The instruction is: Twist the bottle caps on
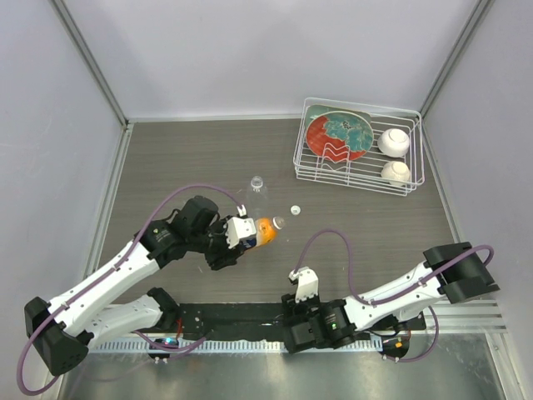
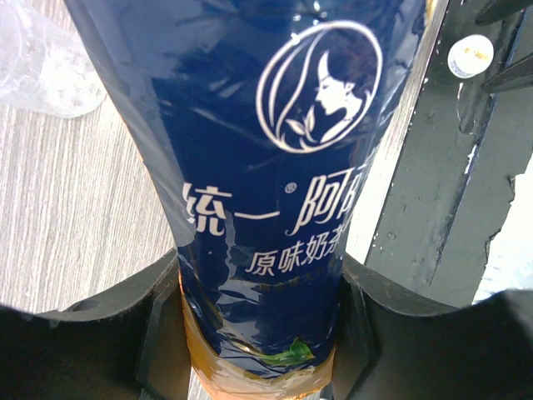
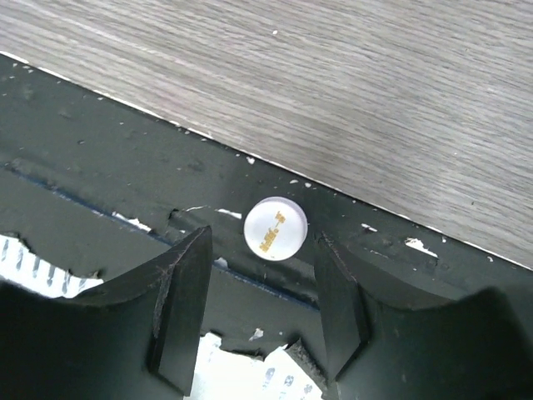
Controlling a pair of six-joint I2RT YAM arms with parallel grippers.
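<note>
My left gripper [image 1: 237,233] is shut on the short bottle [image 1: 265,232] with a blue and orange wrapper and holds it tilted, its open neck toward the right. In the left wrist view the bottle [image 2: 266,167] shows a dark blue label and fills the jaws of the gripper [image 2: 258,333]. The clear bottle [image 1: 257,183] stands beyond it and also shows in the left wrist view [image 2: 42,67]. A white cap [image 1: 295,210] lies on the table. My right gripper [image 3: 260,258] is open just above a cream cap [image 3: 276,227] lying on the black strip; this cap also shows in the left wrist view [image 2: 470,56].
A white wire rack [image 1: 360,179] at the back right holds a red-and-teal plate [image 1: 337,135] and two white bowls [image 1: 394,142]. The black strip [image 1: 233,317] runs along the near edge between the arm bases. Grey walls enclose the table.
</note>
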